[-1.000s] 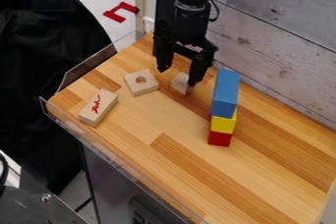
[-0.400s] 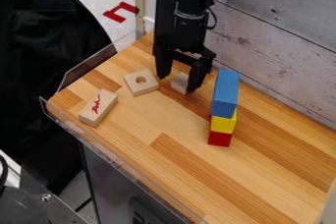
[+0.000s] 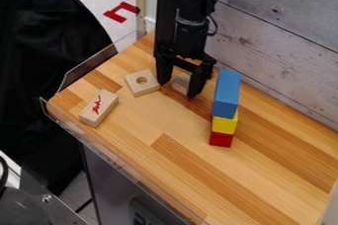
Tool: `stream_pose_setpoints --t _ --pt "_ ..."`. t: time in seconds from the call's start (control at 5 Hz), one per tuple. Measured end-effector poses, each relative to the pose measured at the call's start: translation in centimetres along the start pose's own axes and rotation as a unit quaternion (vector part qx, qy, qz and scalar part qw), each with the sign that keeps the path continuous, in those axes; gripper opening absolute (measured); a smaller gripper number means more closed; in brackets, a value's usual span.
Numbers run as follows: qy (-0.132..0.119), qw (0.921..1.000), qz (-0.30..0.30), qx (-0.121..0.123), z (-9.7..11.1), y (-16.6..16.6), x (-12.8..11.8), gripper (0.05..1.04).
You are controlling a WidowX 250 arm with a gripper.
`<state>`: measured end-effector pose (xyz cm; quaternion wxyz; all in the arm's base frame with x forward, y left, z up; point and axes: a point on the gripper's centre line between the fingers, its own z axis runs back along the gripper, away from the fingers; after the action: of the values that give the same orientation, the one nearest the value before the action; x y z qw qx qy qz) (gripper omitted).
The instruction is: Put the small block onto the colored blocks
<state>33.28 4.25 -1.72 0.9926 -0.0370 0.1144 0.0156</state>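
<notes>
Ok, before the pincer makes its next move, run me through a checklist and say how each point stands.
Pincer open: ok.
Small block between its fingers: ok.
Both fingers touching the small block: cannot tell.
Pincer free of contact with the holed block: cannot tell, they look very close.
Colored stack standing: ok, blue block over yellow block over red block.
Small block on the stack: not ok, it's beside it.
</notes>
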Motion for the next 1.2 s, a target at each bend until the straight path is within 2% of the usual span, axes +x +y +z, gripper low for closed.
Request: stream_pose_setpoints --t 0.2,0.4,0.6,0.8,1.0,1.2 --pt "0.008 0.9999 0.007 0.003 -0.7 0.2 0.3 0.947" --pt "0.003 0.9998 0.019 0.003 -0.8 0.3 0.4 0.683" --pt "-0.004 0.9996 0.029 -0.004 -0.9 0.1 0.6 0.507" --pt "-0.004 0.9989 0.045 -0.015 -0.8 0.3 -0.3 0.507" --pt "-0.051 0.9958 0.073 -0.019 3.0 0.4 -1.4 0.507" --pt "-0.116 0.9885 0.092 -0.032 7.9 -0.1 -3.0 0.507"
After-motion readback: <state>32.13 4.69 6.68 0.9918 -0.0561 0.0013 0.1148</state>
